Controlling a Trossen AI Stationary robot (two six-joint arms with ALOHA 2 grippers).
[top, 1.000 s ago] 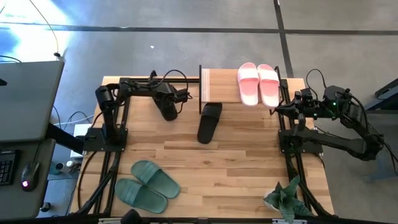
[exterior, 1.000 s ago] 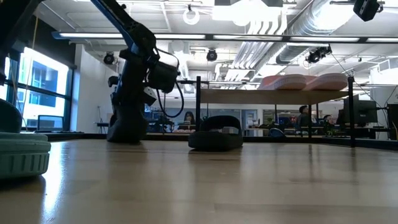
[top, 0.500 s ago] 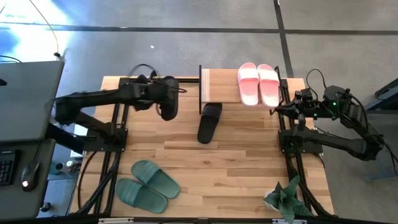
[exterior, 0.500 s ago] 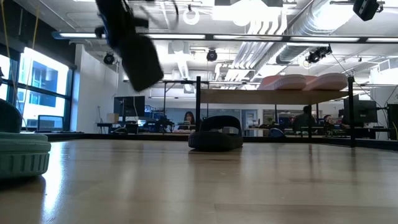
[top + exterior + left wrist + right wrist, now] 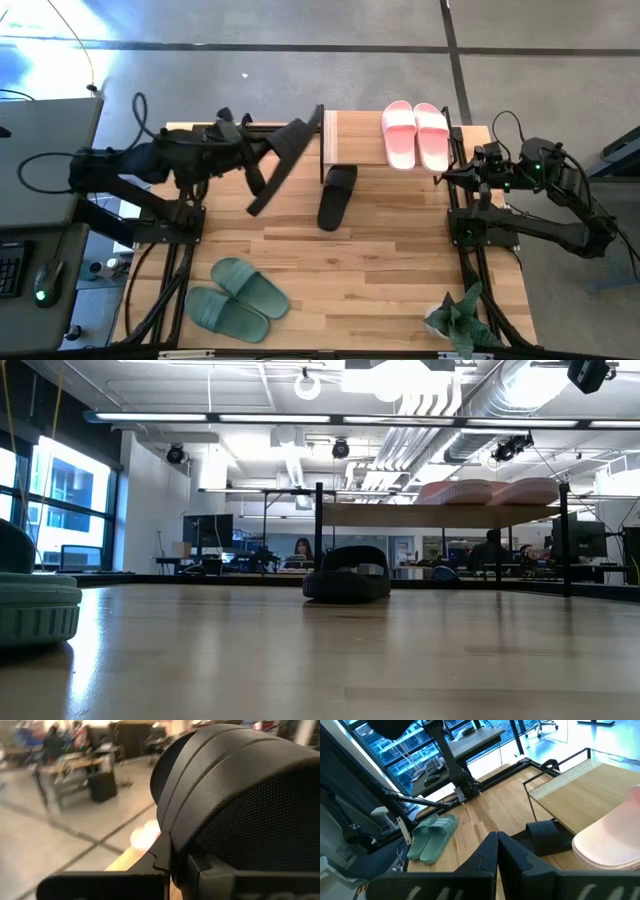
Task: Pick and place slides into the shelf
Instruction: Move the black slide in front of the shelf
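Pinching matte black single-strap slide point(image 5: 278, 165) in left gripper point(image 5: 255, 170), long axis running toward one o'clock at light-wood-topped black-framed shelf point(image 5: 350, 148), left arm nearer.

Left arm stretched across upper left of the high view, wrist raised off the table, left gripper point(image 5: 262, 165) clamped on a black slide point(image 5: 279, 165) held aloft. Right arm folded at far right, right gripper point(image 5: 470, 172) parked, fingers pressed together.
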